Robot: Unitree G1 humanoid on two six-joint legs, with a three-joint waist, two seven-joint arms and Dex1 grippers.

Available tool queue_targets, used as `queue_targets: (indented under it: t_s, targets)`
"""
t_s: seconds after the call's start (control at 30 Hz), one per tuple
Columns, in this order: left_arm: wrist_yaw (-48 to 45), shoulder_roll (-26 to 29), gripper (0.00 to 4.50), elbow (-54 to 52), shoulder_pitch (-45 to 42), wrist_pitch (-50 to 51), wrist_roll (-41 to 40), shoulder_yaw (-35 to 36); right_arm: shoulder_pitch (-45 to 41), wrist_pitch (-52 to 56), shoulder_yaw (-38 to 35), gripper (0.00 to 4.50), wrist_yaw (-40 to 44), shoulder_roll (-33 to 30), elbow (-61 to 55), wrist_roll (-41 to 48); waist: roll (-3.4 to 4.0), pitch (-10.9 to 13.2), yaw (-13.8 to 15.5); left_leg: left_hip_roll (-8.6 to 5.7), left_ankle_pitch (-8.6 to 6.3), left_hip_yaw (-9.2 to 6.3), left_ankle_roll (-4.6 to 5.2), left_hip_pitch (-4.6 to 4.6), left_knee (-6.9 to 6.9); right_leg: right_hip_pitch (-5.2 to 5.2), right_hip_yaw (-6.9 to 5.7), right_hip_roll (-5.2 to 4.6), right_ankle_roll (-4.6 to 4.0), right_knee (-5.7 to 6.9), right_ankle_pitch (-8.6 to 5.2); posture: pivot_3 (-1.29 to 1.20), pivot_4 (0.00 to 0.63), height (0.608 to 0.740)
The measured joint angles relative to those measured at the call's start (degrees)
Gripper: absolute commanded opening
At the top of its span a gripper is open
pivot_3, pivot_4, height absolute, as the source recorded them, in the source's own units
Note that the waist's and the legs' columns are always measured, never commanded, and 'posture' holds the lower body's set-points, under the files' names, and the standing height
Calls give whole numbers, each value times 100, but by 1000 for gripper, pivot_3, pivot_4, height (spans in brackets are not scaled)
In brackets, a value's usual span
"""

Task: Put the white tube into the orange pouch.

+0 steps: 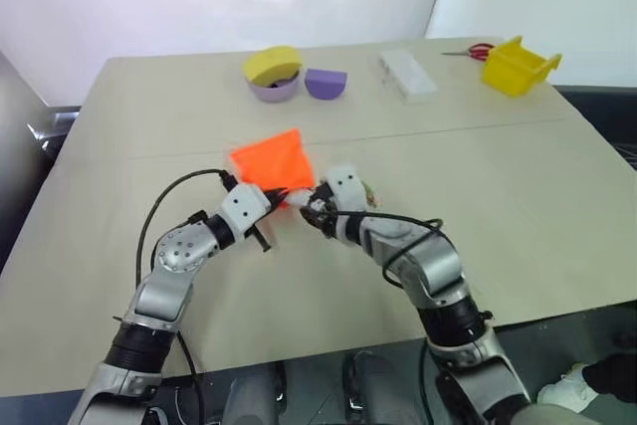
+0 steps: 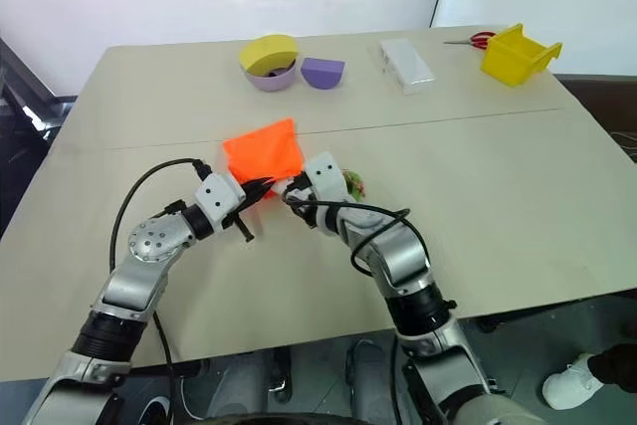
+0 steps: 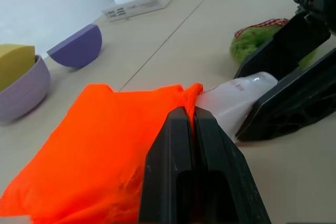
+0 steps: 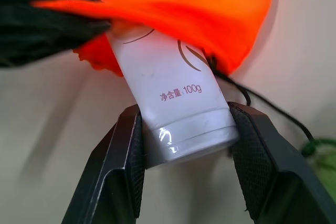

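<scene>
Toward twelve o'clock on the beige surface (image 1: 518, 206): a lilac bowl (image 1: 273, 87) holding a yellow half-round block (image 1: 271, 64), a purple half-round block (image 1: 325, 83) just beside it, then a white rectangular box (image 1: 407, 74), red-handled scissors (image 1: 476, 50) and a yellow bin (image 1: 518, 65) out at one to two o'clock. All well apart from the work at centre, none blocking it. Closer in, a green soft object with a red checked trim (image 3: 252, 43) lying just at three o'clock of the right wrist, a black cord (image 4: 262, 103) trailing toward it.

Pale wall behind the surface; a seam running across the top from nine to three o'clock.

Left end effector (image 1: 280, 197) reaching level toward two o'clock, clenched on the rim of the orange pouch (image 1: 271, 161). Right end effector (image 4: 185, 129) angled down toward eleven o'clock, grasping the white tube (image 4: 173, 98) near its cap end, the far end of the tube already inside the pouch mouth. Pouch held up off the surface at centre, tube bridging pouch mouth and right fingers (image 4: 123, 156).
</scene>
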Motion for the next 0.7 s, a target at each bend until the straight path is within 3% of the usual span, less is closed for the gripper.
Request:
queue_targets:
  t_s: [0.2,0.53,0.7]
  targets:
    - [51,-72,0,14,-6,2,0,-4,-252,53,-36,1780,-237,343,501,-129,0,0,-11,-1,0,3,1,-7,1,-6,0,1,2,1,1,0,150,740]
    - [66,-63,0,14,3,15,5,-1,-479,119,-840,1780,-677,1063,940,-14,0,0,-7,0,1,3,-1,-21,0,-19,-1,-1,3,4,3,0,150,740]
    - [90,-68,0,12,9,50,40,-8,-489,196,-1067,1780,-723,1072,935,172,1,0,0,0,1,2,-1,-26,-1,-23,-4,0,4,4,3,0,150,740]
